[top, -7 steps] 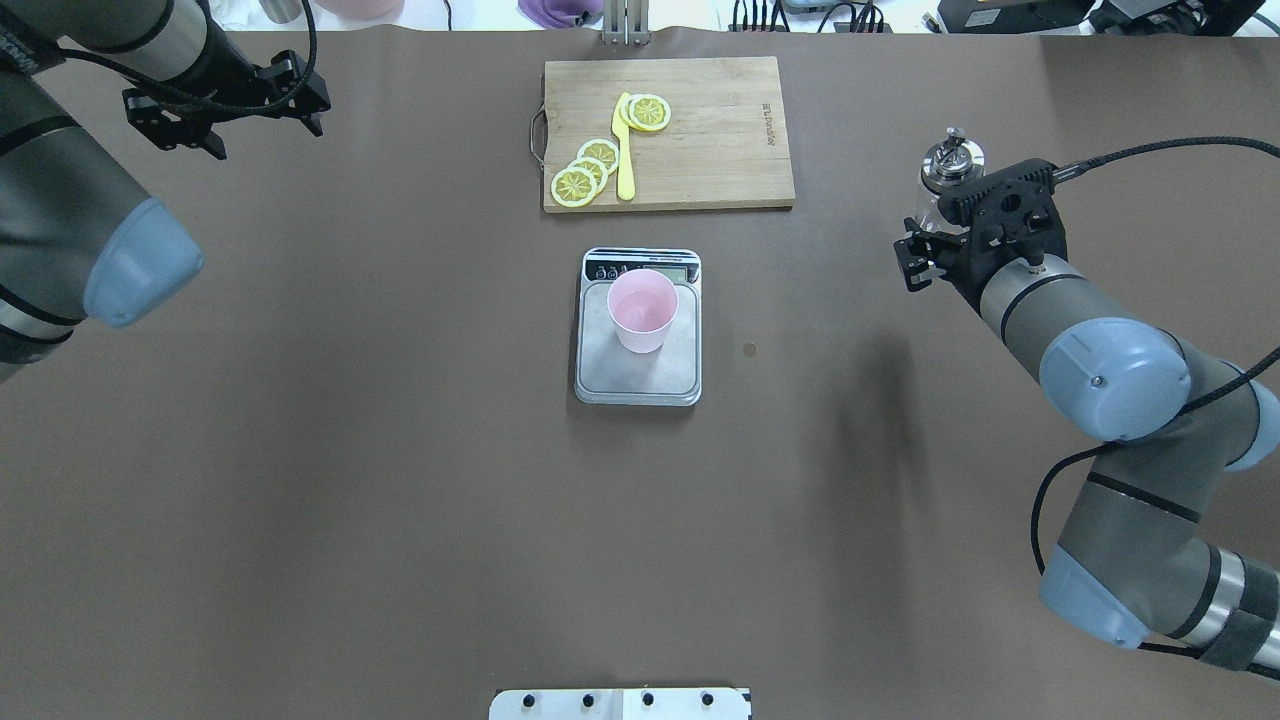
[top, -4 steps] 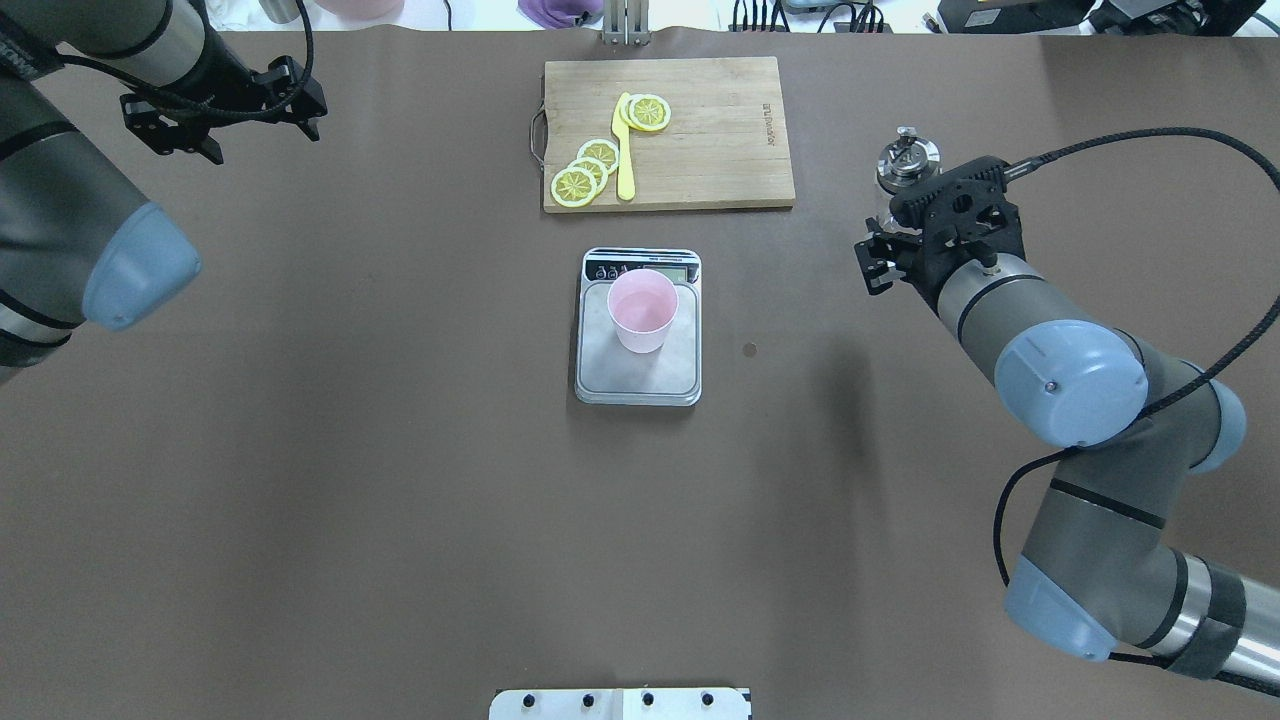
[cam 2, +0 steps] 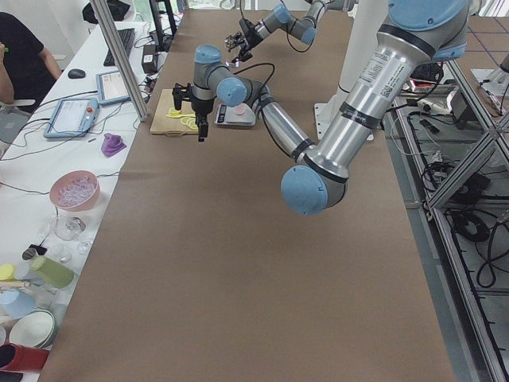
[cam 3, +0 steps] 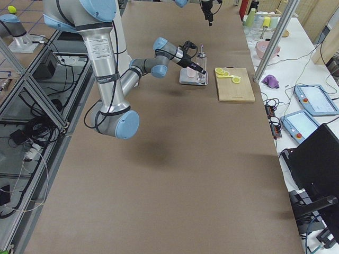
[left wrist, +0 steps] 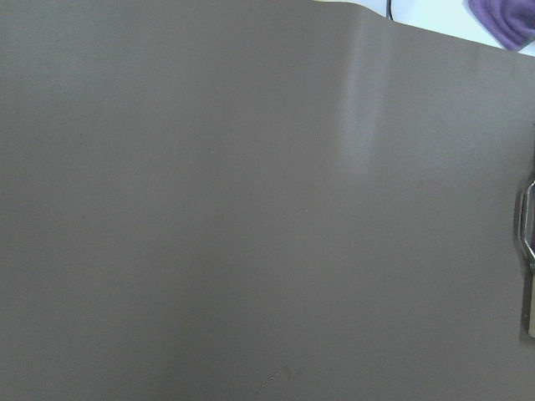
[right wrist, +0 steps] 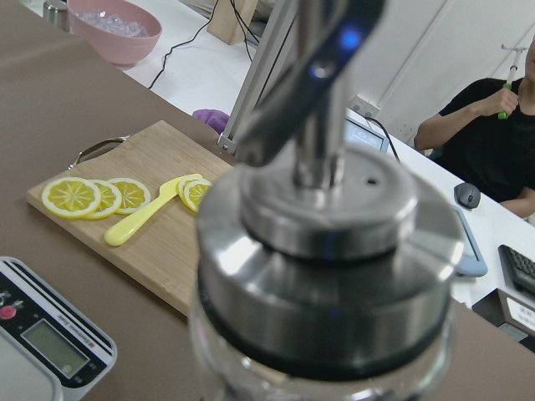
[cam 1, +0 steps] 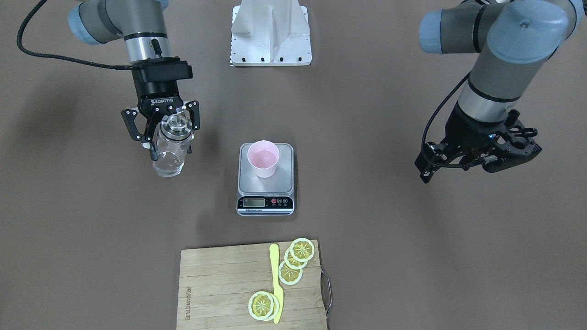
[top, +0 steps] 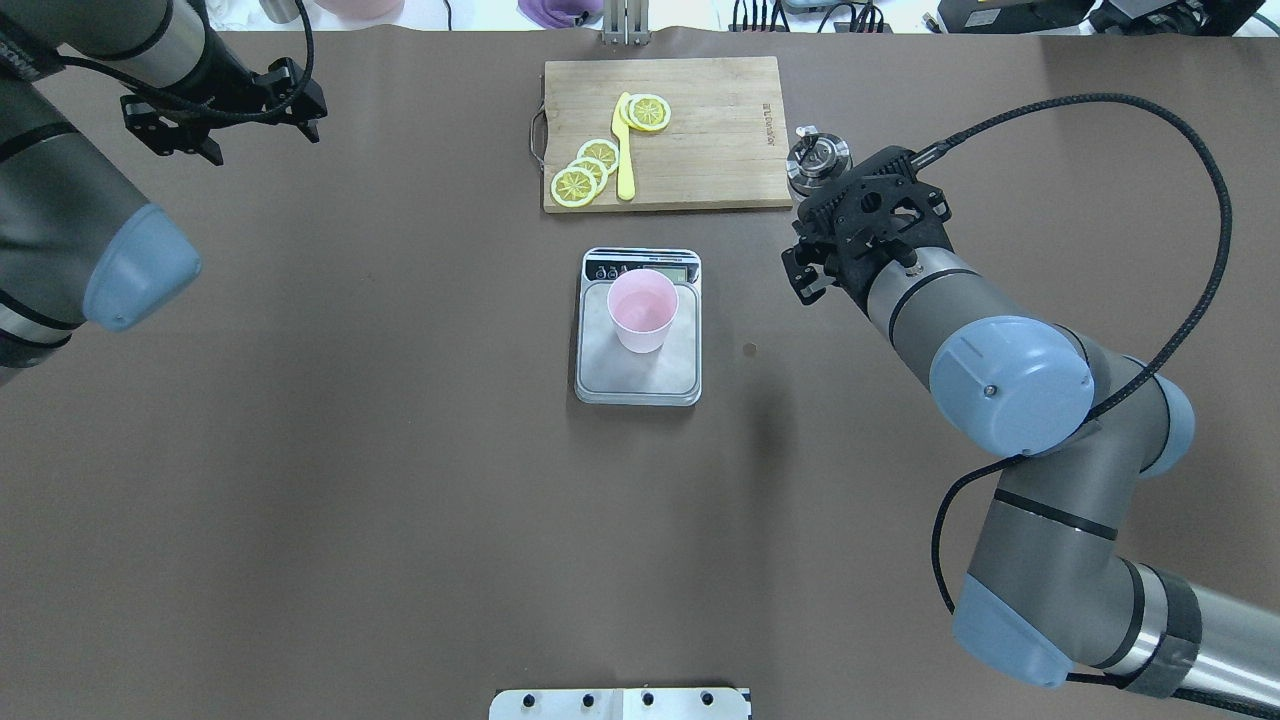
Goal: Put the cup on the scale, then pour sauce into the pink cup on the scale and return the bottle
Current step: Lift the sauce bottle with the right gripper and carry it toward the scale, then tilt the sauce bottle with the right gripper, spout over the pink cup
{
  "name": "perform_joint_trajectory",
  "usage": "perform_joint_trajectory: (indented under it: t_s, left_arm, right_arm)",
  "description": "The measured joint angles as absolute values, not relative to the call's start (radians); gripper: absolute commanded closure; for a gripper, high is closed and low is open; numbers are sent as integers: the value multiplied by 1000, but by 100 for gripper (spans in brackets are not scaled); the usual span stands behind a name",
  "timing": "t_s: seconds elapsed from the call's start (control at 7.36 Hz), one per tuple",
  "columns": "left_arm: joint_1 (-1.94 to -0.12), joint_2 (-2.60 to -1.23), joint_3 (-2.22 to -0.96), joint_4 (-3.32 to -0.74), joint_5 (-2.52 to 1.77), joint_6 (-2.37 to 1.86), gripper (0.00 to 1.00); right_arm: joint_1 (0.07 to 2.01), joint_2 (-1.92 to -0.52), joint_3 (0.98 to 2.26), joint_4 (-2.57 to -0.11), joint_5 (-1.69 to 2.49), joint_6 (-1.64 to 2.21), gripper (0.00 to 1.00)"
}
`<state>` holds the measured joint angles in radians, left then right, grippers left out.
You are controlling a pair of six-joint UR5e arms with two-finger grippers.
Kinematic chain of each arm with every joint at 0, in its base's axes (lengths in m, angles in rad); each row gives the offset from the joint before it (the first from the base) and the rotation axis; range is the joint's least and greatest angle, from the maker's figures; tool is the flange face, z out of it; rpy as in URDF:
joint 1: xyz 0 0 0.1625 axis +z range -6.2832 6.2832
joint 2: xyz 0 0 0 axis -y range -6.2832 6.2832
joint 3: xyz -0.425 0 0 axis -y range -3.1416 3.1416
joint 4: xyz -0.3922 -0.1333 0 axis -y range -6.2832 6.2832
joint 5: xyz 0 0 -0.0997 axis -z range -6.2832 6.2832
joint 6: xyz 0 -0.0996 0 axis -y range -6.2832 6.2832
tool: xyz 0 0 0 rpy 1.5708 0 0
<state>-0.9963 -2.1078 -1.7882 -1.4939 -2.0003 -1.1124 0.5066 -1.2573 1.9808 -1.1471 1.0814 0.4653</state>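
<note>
Bottle [cam 1: 170, 153] first: where is it found?

It is held upright and clear of the tabletop [cam 1: 367, 256], to the robot's right of the scale [cam 1: 285, 181] and well short of the tabletop's right end. From overhead it is seen just off the near right corner of the cutting board [top: 710, 130].

How is it gripped?

It is pinched at its upper part by the right gripper [cam 1: 169, 140], with one finger pressed against each side of the glass. The spout is pointed sideways.

Can the sauce be made out?

The glass is seen to be clear, but a liquid level cannot be told.

And the cup [cam 1: 263, 158]?

It is stood upright about the middle of the scale's silver platform, apart from the display strip. The scale is set at the middle of the tabletop, and the cutting board is laid between it and the far edge.

What is carried on the board?

Lemon slices [cam 1: 302, 250] and a yellow knife [cam 1: 275, 275] are laid on it.

The left gripper [top: 266, 138]?

It is hung near the far left corner of the tabletop, with its fingers spread apart.
</note>
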Motion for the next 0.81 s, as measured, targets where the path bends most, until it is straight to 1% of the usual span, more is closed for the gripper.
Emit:
perform_joint_trajectory:
  t_s: [0.27,0.81]
  left_arm:
    - [-997,-2108,-1786,-1494,-2000,-1112,2]
    - [-996,-2108,-1783,-1494,-2000,-1111,2]
  right_arm:
    - [485,-1277,1981,-1213,941,341,100]
    - [423,-1267,1972,-1427,770,304,100]
